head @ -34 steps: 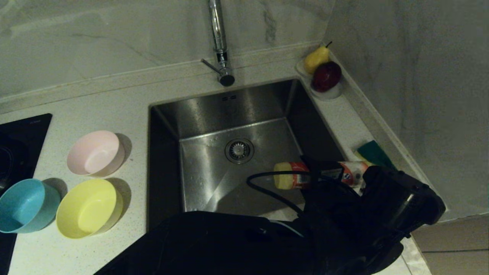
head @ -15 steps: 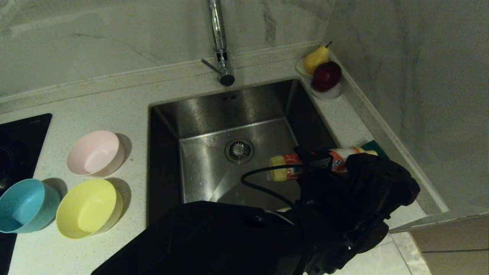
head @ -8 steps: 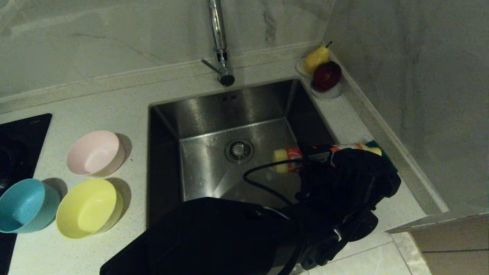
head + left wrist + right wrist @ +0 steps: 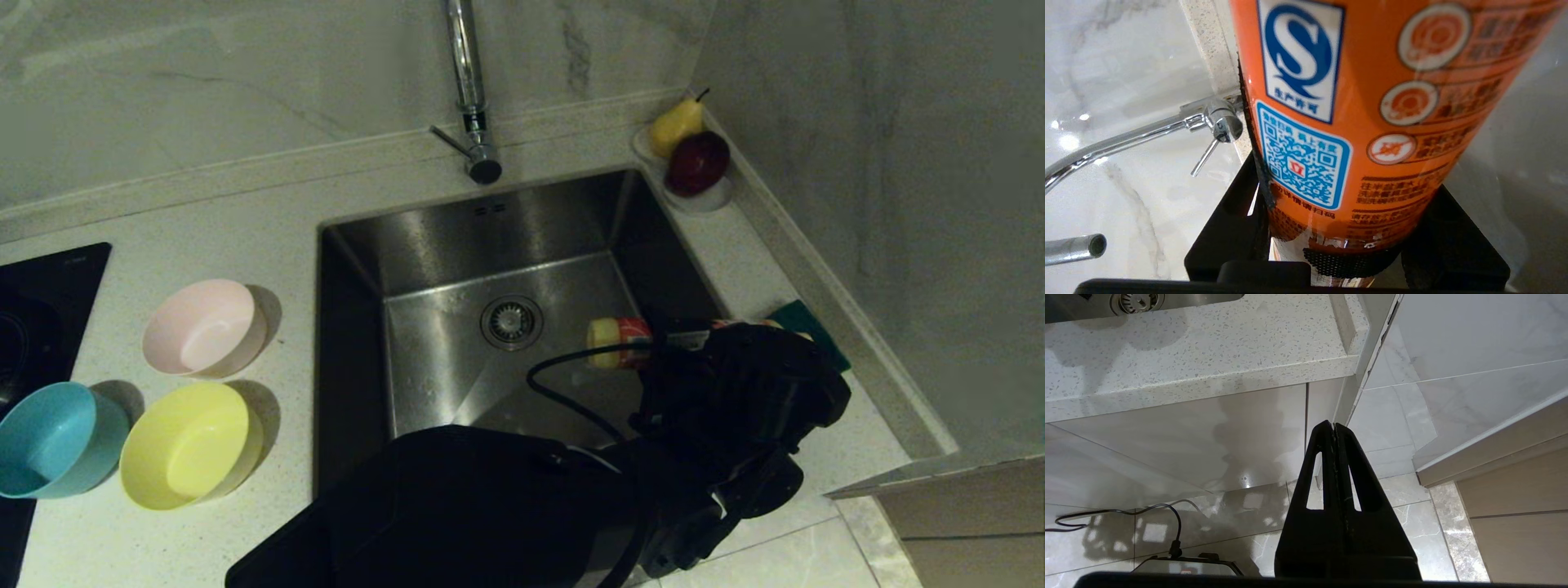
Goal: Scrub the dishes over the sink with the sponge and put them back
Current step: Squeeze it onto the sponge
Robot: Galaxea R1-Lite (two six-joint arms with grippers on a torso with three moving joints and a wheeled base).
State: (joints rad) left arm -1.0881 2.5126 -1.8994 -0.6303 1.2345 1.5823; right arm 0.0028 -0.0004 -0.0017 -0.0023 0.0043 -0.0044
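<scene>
Three bowls stand on the counter left of the sink (image 4: pixel 490 220): pink (image 4: pixel 204 327), yellow (image 4: pixel 189 445) and light blue (image 4: pixel 53 439). The sponge (image 4: pixel 816 333) lies green side up on the counter right of the sink, partly hidden behind my left arm. My left gripper (image 4: pixel 682 341) is shut on an orange detergent bottle (image 4: pixel 624 333). The bottle lies level over the sink's right edge, yellow base toward the drain. In the left wrist view the bottle (image 4: pixel 1372 102) fills the space between the black fingers (image 4: pixel 1237 212). My right gripper (image 4: pixel 1334 426) hangs shut and empty out past the counter edge.
The faucet (image 4: pixel 469 90) rises behind the sink. A small white dish with a pear and a red apple (image 4: pixel 695 159) sits in the back right corner. A black cooktop (image 4: pixel 41 302) lies at the far left. A wall closes off the right side.
My left arm has carried the bottle farther back along the sink's right edge, toward the sponge, and rolled its wrist. The bowls and right arm have not moved.
</scene>
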